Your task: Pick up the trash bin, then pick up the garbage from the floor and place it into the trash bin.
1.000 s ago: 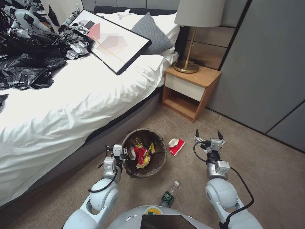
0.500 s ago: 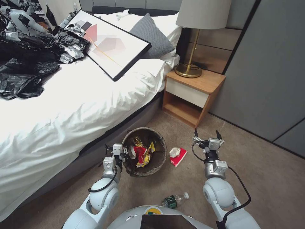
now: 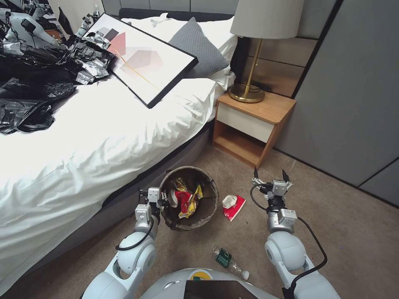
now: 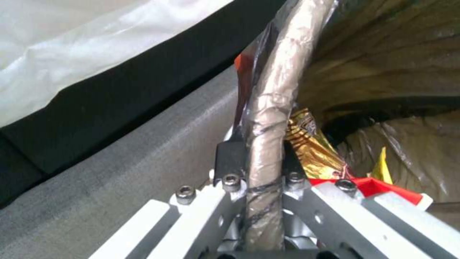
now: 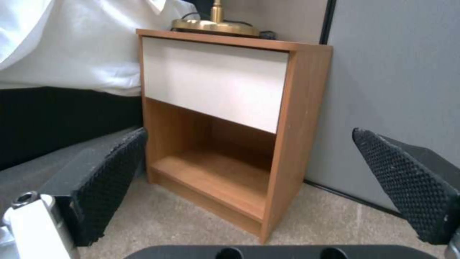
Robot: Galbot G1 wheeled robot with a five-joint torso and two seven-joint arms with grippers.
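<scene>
- Left arm: extended forward and low on the robot's left, elbow joint near the torso, black cable looped along the forearm.
- Left gripper: clamped on the bag-wrapped rim of the trash bin; in the left wrist view, fingers pressed against either side of the rim, one outside, one inside.
- Right arm: extended forward on the robot's right, wrist roughly level, black cable running from wrist back to the shoulder.
- Right gripper: spread wide, holding nothing, above the floor; textured black pads well apart in the right wrist view.
</scene>
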